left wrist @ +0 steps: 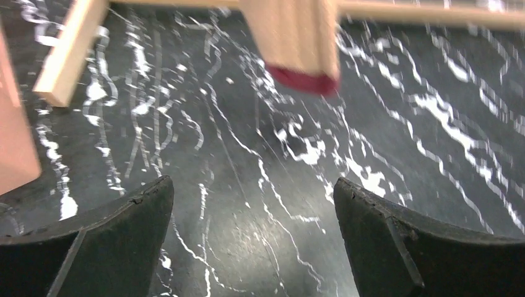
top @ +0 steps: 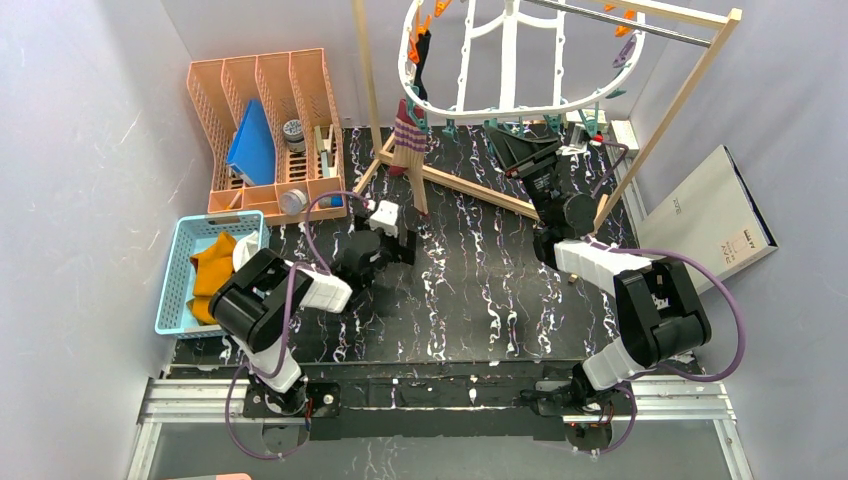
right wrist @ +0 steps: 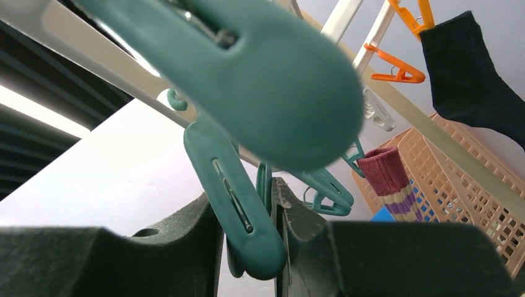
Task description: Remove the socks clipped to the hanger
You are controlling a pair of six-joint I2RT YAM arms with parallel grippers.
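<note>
The white oval hanger [top: 510, 55] hangs from a rod at the back, with orange and teal clips along its rim. A black sock [top: 422, 58] is clipped at its left; it also shows in the right wrist view [right wrist: 467, 68]. A maroon striped sock [top: 408, 135] hangs lower left, and shows in the right wrist view [right wrist: 387, 176] too. My right gripper [top: 512, 138] is up at the rim's near side, its jaws shut on a teal clip [right wrist: 232, 179]; no sock shows in that clip. My left gripper [left wrist: 252, 184] is open and empty, low over the mat, with the maroon sock's tip [left wrist: 303, 79] ahead of it.
A wooden frame [top: 455, 185] with a metal rod carries the hanger. A blue basket [top: 178, 285] at the left holds a mustard yellow sock [top: 212, 268]. An orange organizer [top: 205, 115] stands at the back left. A grey box [top: 705, 215] lies at the right.
</note>
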